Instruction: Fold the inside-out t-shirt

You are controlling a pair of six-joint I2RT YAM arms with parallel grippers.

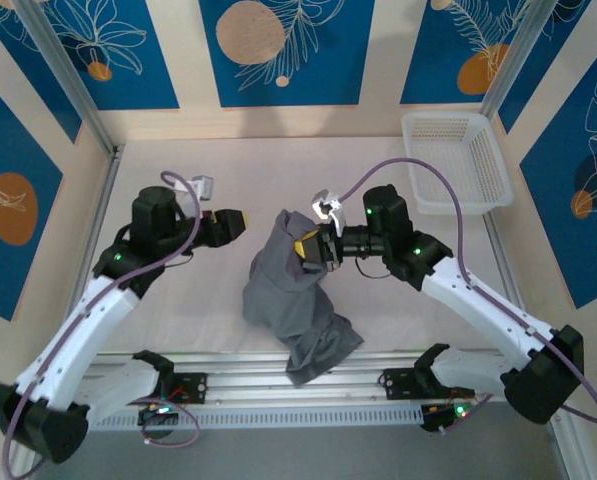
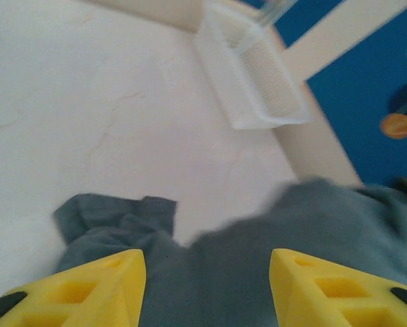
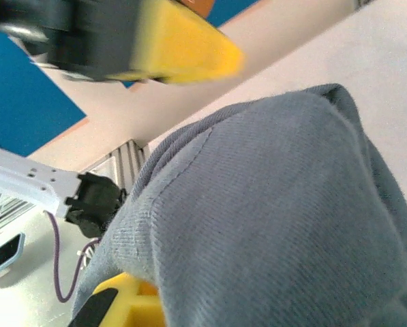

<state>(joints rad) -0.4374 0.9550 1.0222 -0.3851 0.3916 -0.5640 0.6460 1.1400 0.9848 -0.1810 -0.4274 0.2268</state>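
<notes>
"What's near the inside-out t-shirt?"

"A white basket in the table's far right corner, well apart. The shirt is bunched mid-table, its tail on the near-edge rail."

"Grippers?"

"My left gripper is half open and empty, just left of the cloth. My right gripper sits against it; cloth drapes one finger, so I can't tell its grip. Bare tabletop lies left and far."

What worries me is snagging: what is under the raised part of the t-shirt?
The right gripper: the t-shirt drapes over it, one yellow finger peeking out. Its other finger and the table beneath are covered.
</notes>
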